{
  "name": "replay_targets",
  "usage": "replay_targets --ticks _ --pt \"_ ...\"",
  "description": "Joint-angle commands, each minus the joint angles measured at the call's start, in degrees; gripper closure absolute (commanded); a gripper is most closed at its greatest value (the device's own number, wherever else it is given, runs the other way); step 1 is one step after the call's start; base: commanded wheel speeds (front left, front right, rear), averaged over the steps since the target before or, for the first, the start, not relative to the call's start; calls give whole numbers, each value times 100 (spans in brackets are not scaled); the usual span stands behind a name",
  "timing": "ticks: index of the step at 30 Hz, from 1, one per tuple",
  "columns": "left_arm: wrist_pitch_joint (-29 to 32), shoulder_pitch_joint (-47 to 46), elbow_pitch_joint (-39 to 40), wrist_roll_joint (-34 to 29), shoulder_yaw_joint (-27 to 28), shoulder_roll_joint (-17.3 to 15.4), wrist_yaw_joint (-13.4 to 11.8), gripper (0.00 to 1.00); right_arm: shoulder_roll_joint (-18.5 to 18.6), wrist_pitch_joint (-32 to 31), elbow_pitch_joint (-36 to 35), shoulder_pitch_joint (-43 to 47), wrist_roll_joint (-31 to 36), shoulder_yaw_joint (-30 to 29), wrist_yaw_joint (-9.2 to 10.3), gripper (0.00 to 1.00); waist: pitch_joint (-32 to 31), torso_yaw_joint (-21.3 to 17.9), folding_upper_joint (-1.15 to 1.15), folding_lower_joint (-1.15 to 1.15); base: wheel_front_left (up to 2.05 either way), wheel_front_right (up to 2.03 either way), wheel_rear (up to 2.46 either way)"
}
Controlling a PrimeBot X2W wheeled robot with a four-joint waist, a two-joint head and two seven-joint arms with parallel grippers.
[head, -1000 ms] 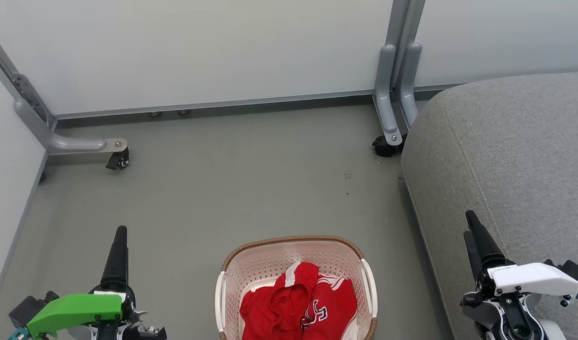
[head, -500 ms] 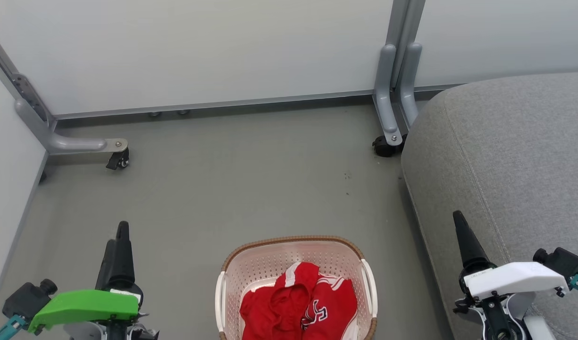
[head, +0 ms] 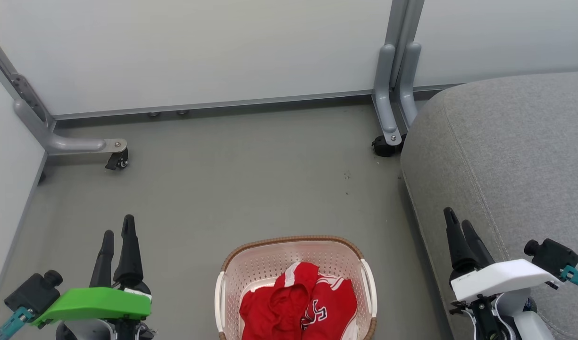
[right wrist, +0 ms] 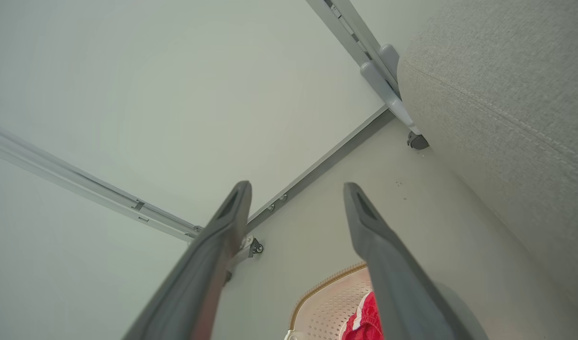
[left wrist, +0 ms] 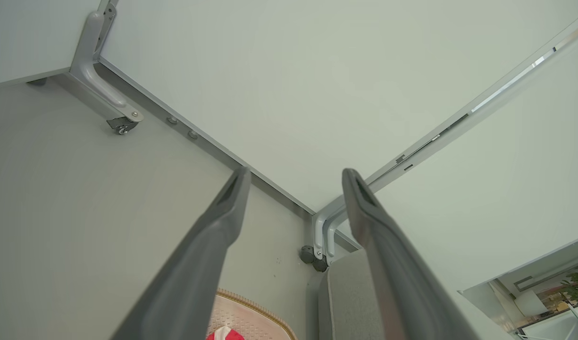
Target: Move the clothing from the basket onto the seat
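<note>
Where basket rests, floor is grey.

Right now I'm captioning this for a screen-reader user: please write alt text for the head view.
Red clothing lies crumpled in a cream basket on the grey floor at bottom centre. The left gripper and right gripper flank it, both open and empty. A large grey seat stands to the right, with pale wall panels behind.
</note>
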State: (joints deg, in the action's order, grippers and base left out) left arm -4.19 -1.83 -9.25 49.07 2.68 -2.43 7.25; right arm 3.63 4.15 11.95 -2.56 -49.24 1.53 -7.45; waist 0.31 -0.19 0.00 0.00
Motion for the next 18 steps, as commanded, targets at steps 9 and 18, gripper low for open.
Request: replay_targets --ticks 9,18 --pt "-206 11 168 -945 -132 -36 -16 0 86 211 -184 13 762 194 -3 0 -12 -12 0 0 0 0 0" --pt "-359 41 238 -1614 -219 -41 -16 0 120 362 -226 19 1314 328 -3 0 -15 -33 0 0 0 0 0"
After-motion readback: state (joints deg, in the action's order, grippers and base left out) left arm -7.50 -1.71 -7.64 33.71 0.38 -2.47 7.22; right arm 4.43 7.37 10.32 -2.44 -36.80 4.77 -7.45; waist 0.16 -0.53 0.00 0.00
